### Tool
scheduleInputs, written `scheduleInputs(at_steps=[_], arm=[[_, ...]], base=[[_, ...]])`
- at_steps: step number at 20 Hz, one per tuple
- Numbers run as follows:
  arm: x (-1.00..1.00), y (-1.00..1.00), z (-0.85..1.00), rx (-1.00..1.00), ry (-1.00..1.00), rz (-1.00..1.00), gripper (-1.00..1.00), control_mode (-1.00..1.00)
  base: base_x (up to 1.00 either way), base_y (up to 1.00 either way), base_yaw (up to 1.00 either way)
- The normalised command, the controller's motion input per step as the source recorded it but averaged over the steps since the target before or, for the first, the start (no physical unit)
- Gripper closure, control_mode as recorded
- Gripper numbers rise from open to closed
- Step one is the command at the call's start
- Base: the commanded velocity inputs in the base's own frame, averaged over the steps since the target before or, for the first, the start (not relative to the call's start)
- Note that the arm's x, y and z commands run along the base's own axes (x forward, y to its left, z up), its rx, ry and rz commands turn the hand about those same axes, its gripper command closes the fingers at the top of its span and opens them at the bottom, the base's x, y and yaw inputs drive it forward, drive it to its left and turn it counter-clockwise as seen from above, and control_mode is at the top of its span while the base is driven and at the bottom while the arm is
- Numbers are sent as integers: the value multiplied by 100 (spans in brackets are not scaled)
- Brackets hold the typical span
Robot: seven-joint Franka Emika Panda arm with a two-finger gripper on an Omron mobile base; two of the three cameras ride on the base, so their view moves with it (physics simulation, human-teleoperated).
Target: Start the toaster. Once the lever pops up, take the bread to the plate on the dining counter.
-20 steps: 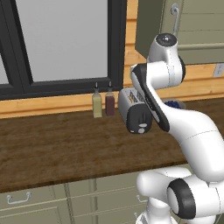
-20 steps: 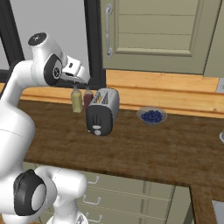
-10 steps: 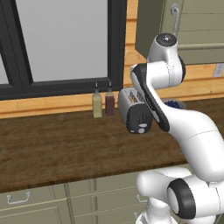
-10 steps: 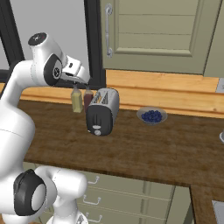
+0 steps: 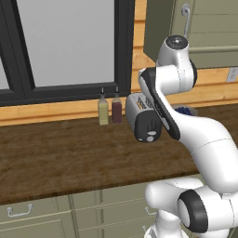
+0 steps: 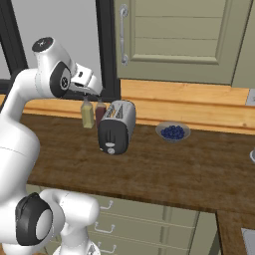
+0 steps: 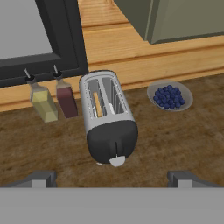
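The toaster [image 7: 107, 118] stands on the wood wall counter with its black end panel facing me, also seen as the toaster [image 5: 144, 122] [image 6: 117, 127] from the base. The bread [image 7: 97, 104] sits on edge in the toaster's left slot, only its top showing. A small white lever [image 7: 117, 161] sticks out low on the black panel. My gripper [image 7: 111, 178] hovers above and in front of the toaster, apart from it, open, with nothing between its widely spaced fingertips [image 7: 40, 178]. The plate and the dining counter are out of view.
Two small bottles, one yellow [image 7: 43, 105] and one dark red [image 7: 67, 100], stand just left of the toaster by the window ledge. A bowl of blueberries [image 7: 169, 96] sits to its right. Green wall cabinets [image 6: 184, 40] hang above.
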Motion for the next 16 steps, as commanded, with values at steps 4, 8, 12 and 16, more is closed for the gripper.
scheduleInputs(at_steps=[4, 8, 12, 16], arm=[[0, 0, 0, 0, 0, 0, -100, -100], [0, 0, 0, 0, 0, 0, -100, -100], [0, 0, 0, 0, 0, 0, -100, -100], [0, 0, 0, 0, 0, 0, -100, -100]], base=[[0, 0, 0], [0, 0, 0], [0, 0, 0], [0, 0, 0]])
